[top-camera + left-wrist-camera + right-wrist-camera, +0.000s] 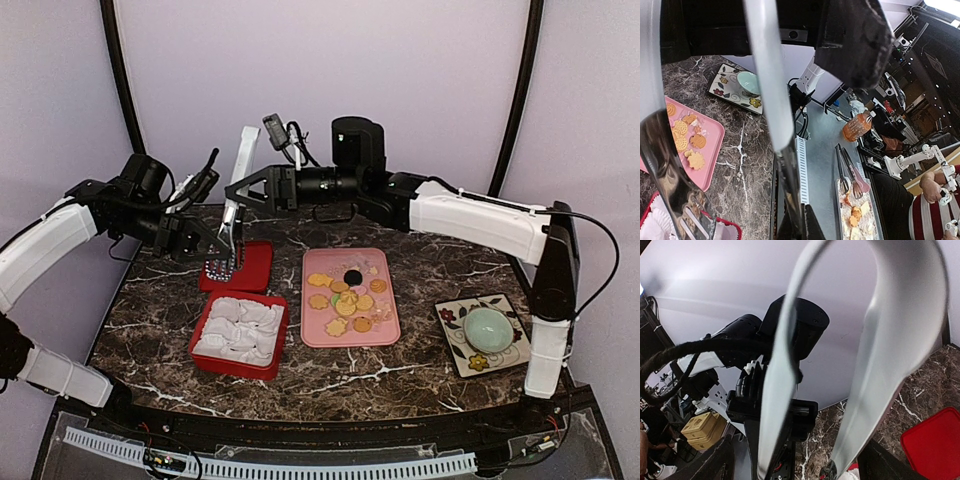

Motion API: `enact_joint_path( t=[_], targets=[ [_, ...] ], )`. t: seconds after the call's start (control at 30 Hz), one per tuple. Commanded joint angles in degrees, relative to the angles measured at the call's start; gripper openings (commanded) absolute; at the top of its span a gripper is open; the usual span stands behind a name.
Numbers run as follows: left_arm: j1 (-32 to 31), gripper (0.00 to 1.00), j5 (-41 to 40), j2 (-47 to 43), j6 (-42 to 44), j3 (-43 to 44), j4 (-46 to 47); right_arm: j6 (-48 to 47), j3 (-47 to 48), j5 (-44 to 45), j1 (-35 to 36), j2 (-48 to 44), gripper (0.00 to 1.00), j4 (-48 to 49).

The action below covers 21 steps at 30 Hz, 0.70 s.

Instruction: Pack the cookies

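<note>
Pinching shut on one leg of the white-handled, steel-tipped tongs (241, 168), our left pincer (210, 240) hung them over the flat red plastic lid (258, 266), seemingly for a handover: our right pincer (243, 192) straddled their looped end, jaws wide, gripping nothing yet. Right of the paper-lined red box (236, 366), the small golden cookies (346, 300) lay unpacked on the pink rectangular tray (386, 332). We found no legible writing.

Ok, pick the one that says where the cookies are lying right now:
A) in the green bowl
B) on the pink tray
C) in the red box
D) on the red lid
B: the cookies all lie scattered on the pink tray, while the red box holds only white paper liners.
</note>
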Motion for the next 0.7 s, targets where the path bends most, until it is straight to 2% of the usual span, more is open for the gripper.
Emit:
enact_joint_path(
  t=[0.0, 0.17, 0.5, 0.6, 0.67],
  targets=[
    [-0.1, 0.0, 0.46, -0.41, 3.72, 2.5, -3.17, 0.76, 3.5, -3.05, 0.75, 3.26, 0.83, 0.4],
    [-0.12, 0.0, -0.32, -0.24, 6.43, 2.7, -6.19, 0.28, 2.41, -3.23, 0.8, 2.49, 0.71, 0.78],
    [-0.11, 0.0, -1.95, -0.05, 6.29, 2.74, -5.29, 2.56, -0.98, -1.76, -0.16, -0.99, 0.52, 6.08],
    [-0.1, 0.0, -3.51, -0.04, 8.45, 3.19, -6.81, 2.69, -1.18, -2.21, -0.25, -1.53, 0.48, 6.26],
    [-0.1, 0.0, -4.57, -0.04, 10.11, 3.33, -8.06, 2.18, -1.13, -2.86, -0.41, -1.95, 0.49, 5.58]
  ],
)
